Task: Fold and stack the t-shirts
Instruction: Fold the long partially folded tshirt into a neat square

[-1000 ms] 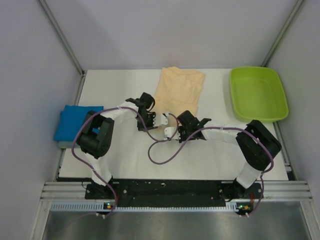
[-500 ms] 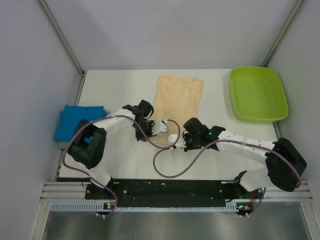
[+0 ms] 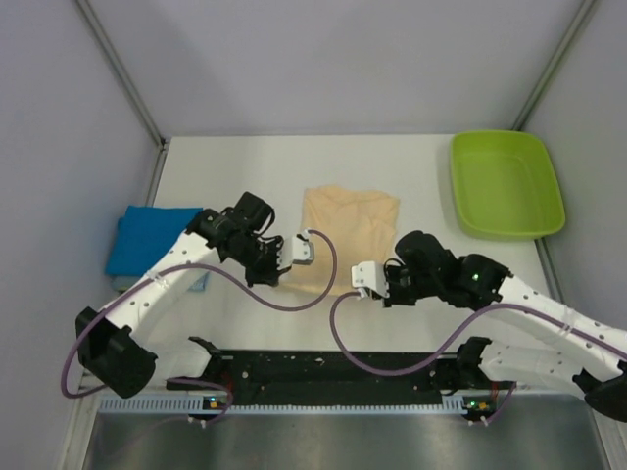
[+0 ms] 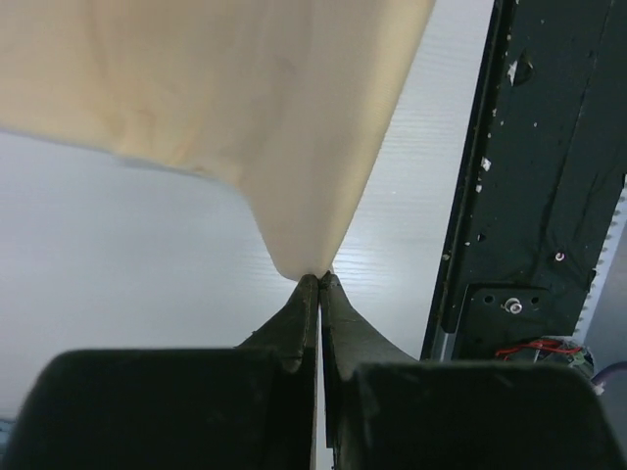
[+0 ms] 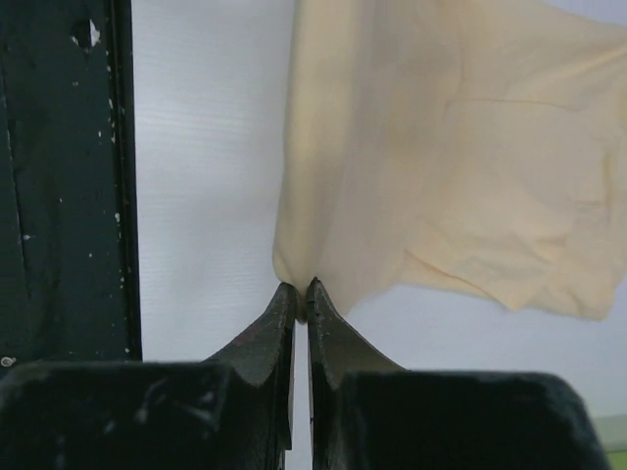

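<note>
Currently: pale peach-cream cloth t-shirt (image 3: pixel 351 223), near edge seemingly raised; left gripper (image 4: pixel 319 279) and right gripper (image 5: pixel 301 287) both clamped tight on its corners.

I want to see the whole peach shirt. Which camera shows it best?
The top external view: nearly the whole peach shirt shows there. Each wrist view shows only one corner up close.

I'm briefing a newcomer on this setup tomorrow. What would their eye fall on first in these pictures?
Most striking is the pale peach t-shirt in the middle of the table, its near corners pinched by the left claw and the right claw, both shut on the cloth. Next come the bright blue folded t-shirt at the table's left edge and the lime-green tray at the far right corner.
</note>
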